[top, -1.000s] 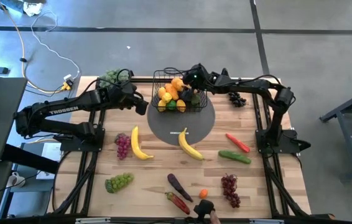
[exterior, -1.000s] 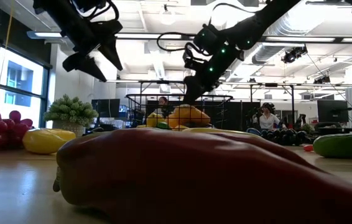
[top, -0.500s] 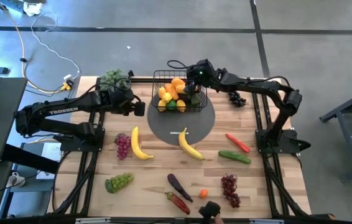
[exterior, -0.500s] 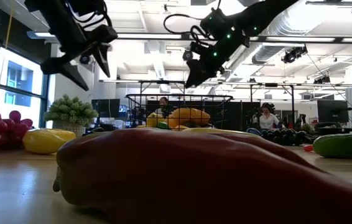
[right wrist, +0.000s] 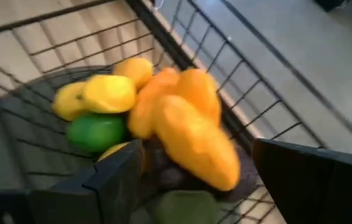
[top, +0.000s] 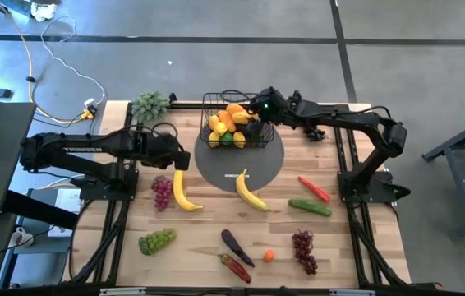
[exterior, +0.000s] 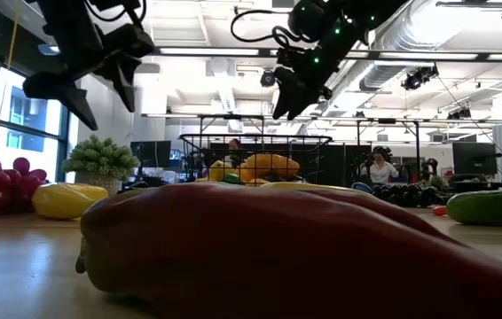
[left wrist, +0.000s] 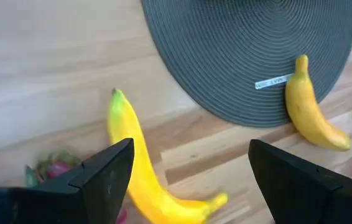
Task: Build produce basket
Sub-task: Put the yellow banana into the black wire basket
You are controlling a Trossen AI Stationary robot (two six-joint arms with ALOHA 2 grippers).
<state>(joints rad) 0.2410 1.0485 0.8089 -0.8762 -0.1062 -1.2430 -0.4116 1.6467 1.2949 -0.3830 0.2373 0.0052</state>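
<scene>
- The left gripper (top: 175, 150) hovers over the table's left half with its fingers spread wide and nothing between them, just above the nearer banana (top: 182, 191).
- The left wrist view looks down on that banana and a second banana (left wrist: 311, 108) lying on the edge of the round grey mat (left wrist: 250, 43); the red grapes (top: 162, 192) lie just beside the first.
- The basket (top: 234, 123) stands on the far part of the mat and already holds mangoes (right wrist: 191, 130), lemons (right wrist: 107, 93) and a green piece, so the task looks roughly half done.
- The right gripper (top: 255, 111) hangs over the basket's right rim, jaws wide and empty; its wrist view shows the pile that the mesh half hides from the low view.
- Still out on the table, by the high view: green grapes (top: 157, 241), eggplant (top: 237, 247), red pepper (top: 314, 188), cucumber (top: 310, 207) and dark grapes (top: 313, 130).
- The low view alone shows both grippers raised clear of the table.
</scene>
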